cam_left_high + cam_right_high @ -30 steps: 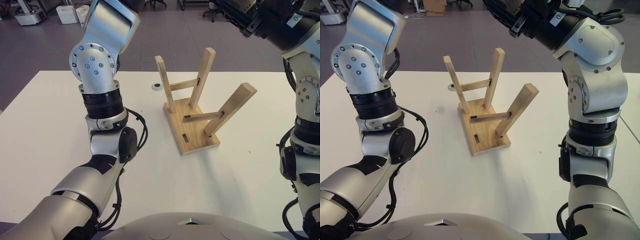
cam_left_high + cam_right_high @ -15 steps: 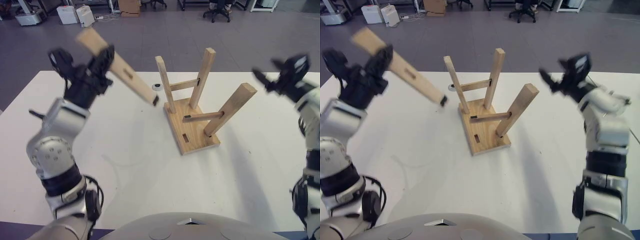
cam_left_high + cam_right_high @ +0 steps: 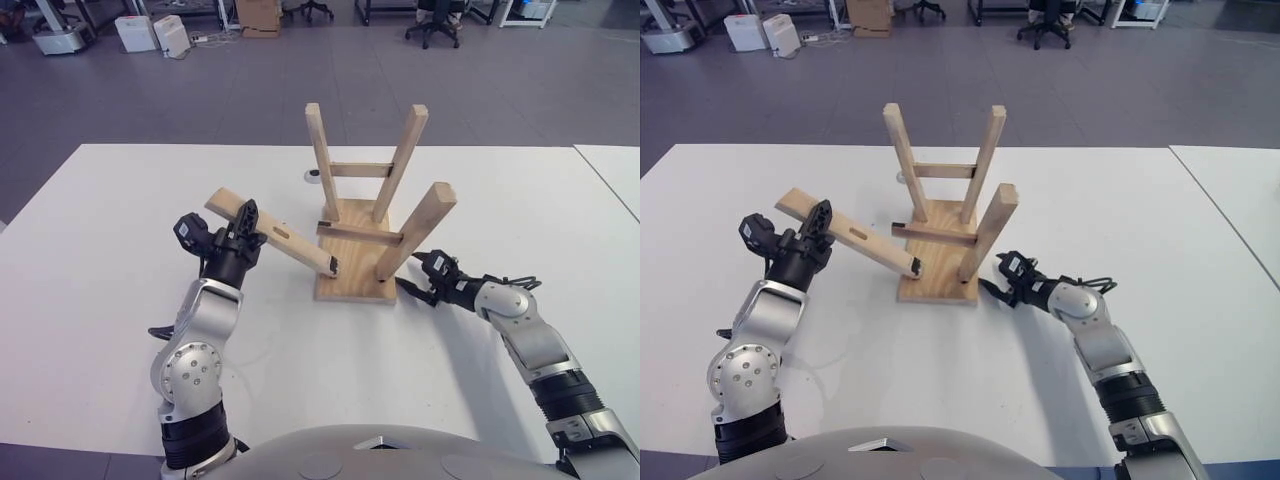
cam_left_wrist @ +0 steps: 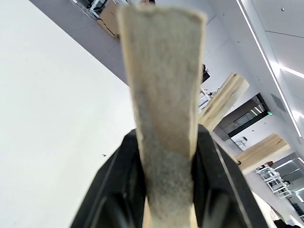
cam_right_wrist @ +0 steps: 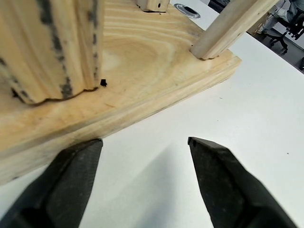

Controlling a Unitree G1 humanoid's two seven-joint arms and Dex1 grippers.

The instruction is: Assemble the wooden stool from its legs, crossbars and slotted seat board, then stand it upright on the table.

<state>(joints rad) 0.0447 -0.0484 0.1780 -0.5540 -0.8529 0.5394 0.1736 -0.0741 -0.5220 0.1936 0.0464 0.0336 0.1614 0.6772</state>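
Wooden last leg, gripped in your left claw, swung down to the seat board for slotting; your right claw arrived open.

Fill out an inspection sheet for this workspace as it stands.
Surface: white table.
Job's things: seat board flat on the table, three legs standing in it; one crossbar joins the back pair, a second crossbar juts from the third; fourth leg held tilted, lower end by the board.
Clutter: small round disc behind the board.
Pincers: left pincer shut on the fourth leg; right pincer open beside the board's edge.
Cables: black cable at the right wrist.
Surroundings: grey floor, boxes, office chairs.
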